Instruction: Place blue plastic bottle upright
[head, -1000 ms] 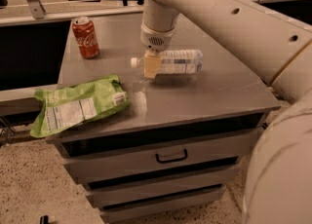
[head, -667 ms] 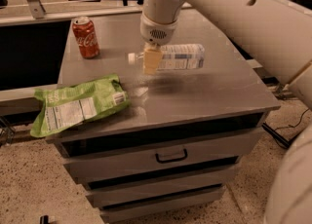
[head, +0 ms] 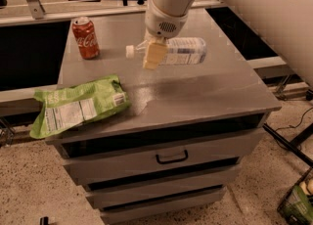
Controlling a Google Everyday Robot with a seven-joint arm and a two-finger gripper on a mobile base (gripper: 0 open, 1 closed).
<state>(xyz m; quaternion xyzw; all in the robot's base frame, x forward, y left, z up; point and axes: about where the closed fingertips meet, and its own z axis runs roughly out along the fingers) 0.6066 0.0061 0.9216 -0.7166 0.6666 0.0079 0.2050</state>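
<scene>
The blue plastic bottle [head: 183,51] is clear with a pale label and a white cap [head: 129,51]. It lies horizontal, cap pointing left, over the middle back of the grey cabinet top [head: 210,97]. My gripper [head: 153,53] comes down from above and is shut on the bottle near its neck. One cream finger [head: 153,56] shows in front of the bottle; the other is hidden behind it. The bottle seems held slightly above the surface, with a shadow below it.
A red Coca-Cola can [head: 86,37] stands upright at the back left. A green chip bag [head: 78,105] lies at the front left corner, overhanging the edge. Drawers with a black handle [head: 171,158] are below. The big white arm [head: 274,9] fills the upper right.
The bottle and gripper have risen a little from the cabinet top, with the bottle still horizontal. The arm has swung away from the lower right of the view.
</scene>
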